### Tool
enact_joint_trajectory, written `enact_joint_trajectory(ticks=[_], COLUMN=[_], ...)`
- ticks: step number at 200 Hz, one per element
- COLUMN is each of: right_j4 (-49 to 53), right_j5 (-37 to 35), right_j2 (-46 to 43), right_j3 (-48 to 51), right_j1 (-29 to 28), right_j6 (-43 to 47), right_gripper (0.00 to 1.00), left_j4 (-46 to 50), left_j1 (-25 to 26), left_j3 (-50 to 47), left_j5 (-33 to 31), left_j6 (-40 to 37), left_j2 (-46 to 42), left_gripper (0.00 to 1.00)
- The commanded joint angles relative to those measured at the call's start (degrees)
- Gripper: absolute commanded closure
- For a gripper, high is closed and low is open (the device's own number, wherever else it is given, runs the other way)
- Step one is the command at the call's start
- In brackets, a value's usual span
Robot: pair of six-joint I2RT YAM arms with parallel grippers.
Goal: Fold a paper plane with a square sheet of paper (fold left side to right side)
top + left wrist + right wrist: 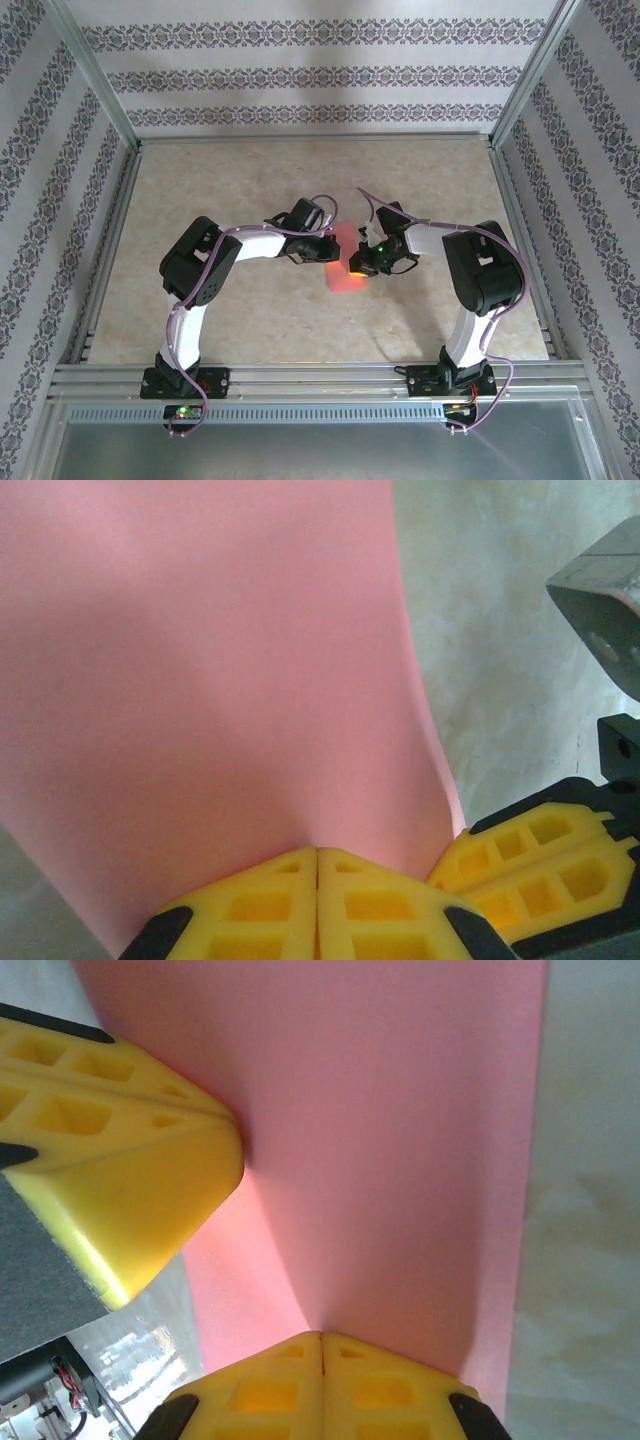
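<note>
Here, square sheet of paper (343, 262) — pinched by left gripper (317, 852), right gripper (321, 1336)

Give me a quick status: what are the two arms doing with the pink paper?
Left gripper shut on the square sheet of paper. Right gripper shut on it too, close alongside. Nothing in the way.

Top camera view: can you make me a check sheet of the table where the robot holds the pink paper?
Surface: beige table, flat, bare around the arms.
Job's things: pink paper, mid-table between the two grippers, curved rather than flat.
Clutter: nothing seen.
Grippers: left gripper shut on the paper's edge; right gripper shut on it too, close beside.
Cables: purple cables run along both arms and loop near the wrists.
Surroundings: patterned walls on three sides; metal rail at the near edge.
</note>
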State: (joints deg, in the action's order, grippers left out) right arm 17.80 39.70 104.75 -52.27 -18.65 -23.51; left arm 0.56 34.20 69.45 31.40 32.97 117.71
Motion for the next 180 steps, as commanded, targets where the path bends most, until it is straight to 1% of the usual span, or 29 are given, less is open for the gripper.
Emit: enact_joint_trajectory(ticks=[1, 69, 120, 180], right_j4=[6.39, 6.98, 7.05, 6.81], right_j5=[-12.02, -12.28, -12.17, -12.11], right_j2=[4.23, 5.04, 4.69, 4.36], right_j3=[2.24, 1.65, 1.73, 2.07], right_j1=[-0.64, -0.86, -0.94, -1.03], right_j6=[1.56, 1.81, 1.80, 1.52], right_gripper=[1.00, 1.00, 1.00, 1.00], left_j4=[-0.93, -2.15, -0.57, 0.31], left_j1=[-3.66, -7.37, -9.11, -10.92], left_j3=[-1.42, 0.54, 6.13, 11.88], left_j5=[-5.60, -6.28, -6.96, -8.00], left_j6=[-3.13, -3.62, -4.58, -3.95], left_j2=[2.17, 3.17, 5.56, 8.14], left_gripper=[0.92, 0.92, 0.92, 0.91])
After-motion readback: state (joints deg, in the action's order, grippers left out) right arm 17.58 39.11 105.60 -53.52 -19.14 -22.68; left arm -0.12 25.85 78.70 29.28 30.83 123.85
